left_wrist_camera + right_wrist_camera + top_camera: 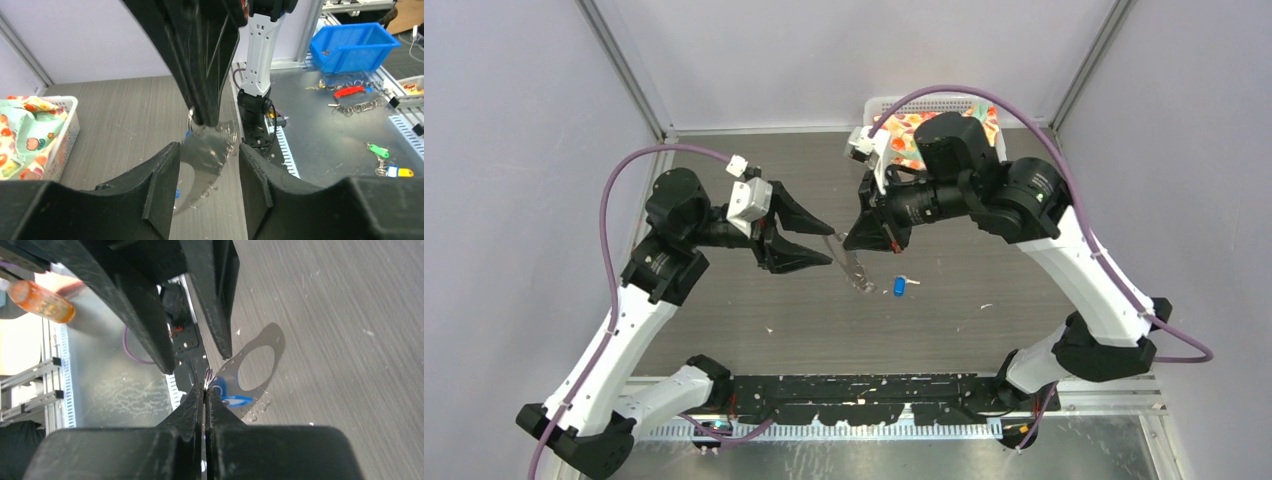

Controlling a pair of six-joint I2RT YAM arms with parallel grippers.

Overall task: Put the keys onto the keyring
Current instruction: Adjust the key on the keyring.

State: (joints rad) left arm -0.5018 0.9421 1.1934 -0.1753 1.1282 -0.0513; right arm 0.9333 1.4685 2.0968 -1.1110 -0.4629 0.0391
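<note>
a white plastic lattice basket [879,104] holding a fruit-print cloth [907,131] sits at the far edge of the worktop [724,300], towards its right corner, directly behind the right arm. past the near edge, on bare metal, are a blue bin [350,45] and loose key bunches. the worktop is grey, wood-grained and flecked with white crumbs.

the keyring [852,265], a thin, glossy, silvery loop with a toothed rim, hangs tilted over the middle of the worktop. the right pincer [856,243] is clamped flat on its upper edge. the left pincer [829,246] stands moderately wide, its black wedge fingers either side of the loop. one key [899,287], blue-headed with a short silver blade, lies on the worktop just right of the loop's lower end.
</note>
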